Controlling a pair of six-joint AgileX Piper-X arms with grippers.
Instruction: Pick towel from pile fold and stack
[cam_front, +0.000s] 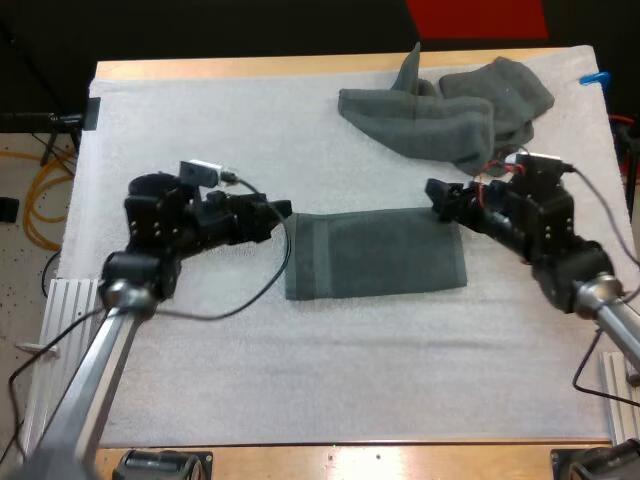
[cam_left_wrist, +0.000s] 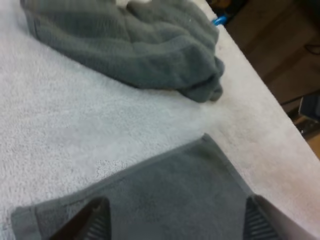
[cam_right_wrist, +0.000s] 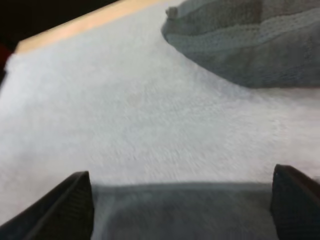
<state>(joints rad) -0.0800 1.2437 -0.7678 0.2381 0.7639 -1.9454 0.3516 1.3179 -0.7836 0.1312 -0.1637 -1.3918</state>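
Table (cam_front: 330, 462): the wooden rim shows at the near side. A white mat (cam_front: 300, 370) covers the top.

Flat towel (cam_front: 375, 253): it lies on the mat between the two tools, folded to a rectangle. Its long axis runs across the table from one tool to the other, with the short ends facing the tools. A stitched band crosses the end nearest the left tool.

Left tool (cam_front: 284, 213): it sits at the far corner of the towel's left end and points along the towel toward the right tool. In the left wrist view its fingers (cam_left_wrist: 95, 222) stand wide apart, with the towel's surface lying between and below them. The tool is spread and grips nothing. The fingertips are above the cloth, not touching it.

Right tool (cam_front: 432, 190): it sits at the far corner of the towel's right end and points back toward the left tool. In the right wrist view its fingers (cam_right_wrist: 70, 205) are spread wide, and the towel's far edge spans the gap between them. The tool is spread and holds nothing.

Towel pile (cam_front: 450, 110): it lies beyond the right tool and well apart from the left tool, crumpled. One fold stands up in a peak on its far side. A strip of bare mat separates the pile from the flat towel. How many towels it contains cannot be made out.
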